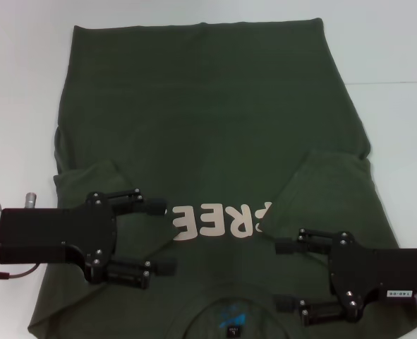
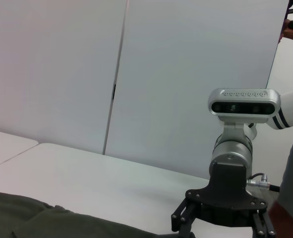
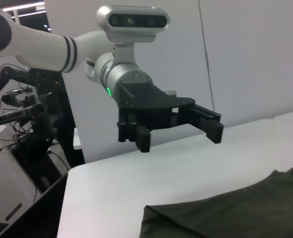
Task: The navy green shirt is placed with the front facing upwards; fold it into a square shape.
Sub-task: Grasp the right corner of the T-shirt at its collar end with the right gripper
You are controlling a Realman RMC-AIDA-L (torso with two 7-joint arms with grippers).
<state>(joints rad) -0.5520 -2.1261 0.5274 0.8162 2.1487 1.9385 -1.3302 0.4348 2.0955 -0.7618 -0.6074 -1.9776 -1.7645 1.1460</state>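
Note:
The navy green shirt (image 1: 208, 127) lies flat on the white table (image 1: 17, 85), front up, with its neckline toward me and its hem at the far side. Both sleeves are folded inward and cover the ends of the pale lettering (image 1: 219, 220). My left gripper (image 1: 160, 236) hovers open above the shirt's left side, beside the lettering. The right gripper (image 1: 282, 274) hovers open over the right side near the collar. The right wrist view shows the left gripper (image 3: 181, 133) open in the air above the shirt's edge (image 3: 225, 213). In the left wrist view the shirt (image 2: 27, 218) lies low down.
A small blue print (image 1: 233, 311) marks the neck. In the right wrist view the table's edge (image 3: 64, 198) drops off next to dark equipment (image 3: 27, 124). A person's arm (image 2: 292, 198) shows beside the right arm in the left wrist view. White wall panels stand behind the table.

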